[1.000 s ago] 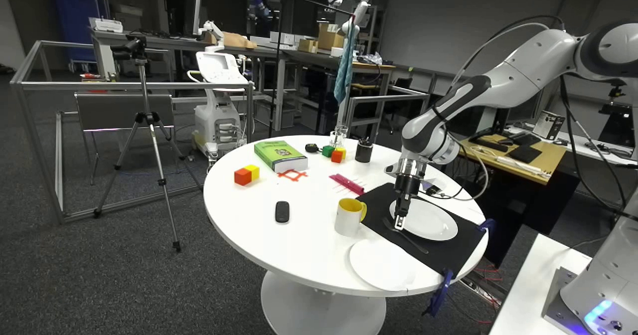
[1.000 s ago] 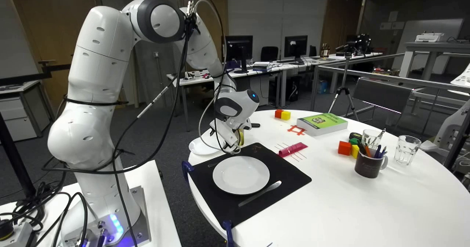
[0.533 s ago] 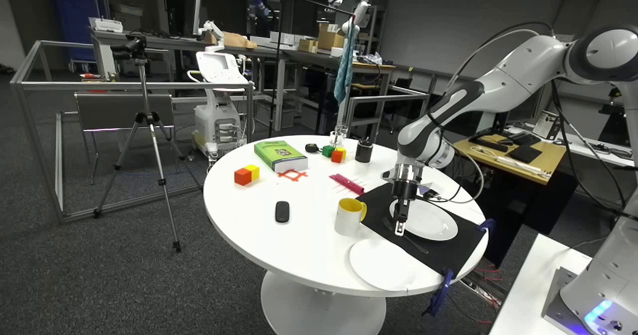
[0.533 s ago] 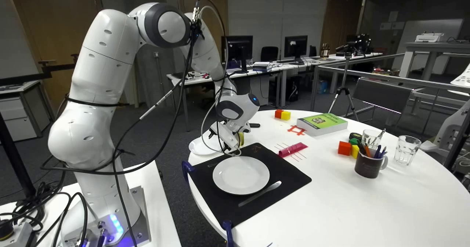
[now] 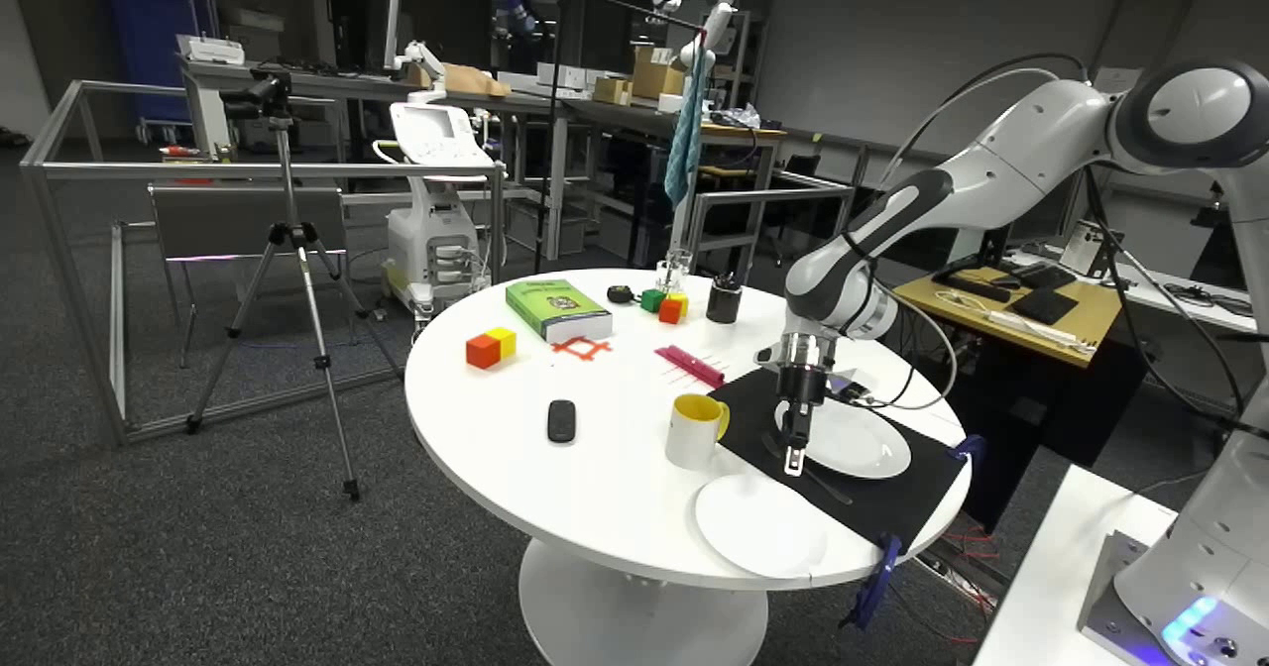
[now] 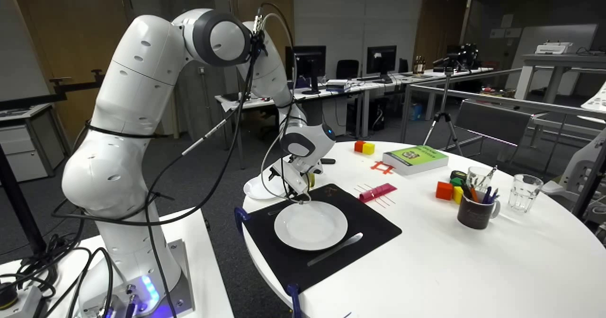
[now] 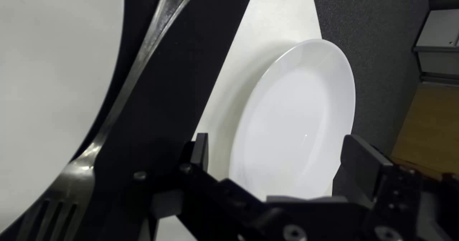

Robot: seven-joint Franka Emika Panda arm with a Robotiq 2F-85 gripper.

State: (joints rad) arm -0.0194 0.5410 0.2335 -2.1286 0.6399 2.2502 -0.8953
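mat (image 6: 367,221): reaches one edge of the table (image 5: 615,488); blue clamps (image 5: 877,587) at both corners there, presumably so it can't slide.
dinner plate (image 6: 311,225): about mid-mat; knife (image 6: 335,249) to one side, fork (image 7: 115,108) to the other, reads as a place setting.
fork: on the mat, between dinner plate and the mat edge facing the side plate (image 7: 287,126), tines away from the clamped edge. Tight to the plate rim; contact unclear.
side plate: off the mat, just beside that mat edge, near the table edge. Spot suits an extra plate for the same setting.
gripper (image 7: 278,151): jaws spread wide, nothing in them. Above the mat near that same edge, fork beside the fingers, not between; side plate shows through the gap. Height hard to judge.
yellow-lined mug (image 5: 692,438): upright on the table, just outside the mat near its corner; likely there to leave the cutlery room.
dark mug (image 6: 475,212): pens (image 6: 474,194) standing in it, so holder duty.
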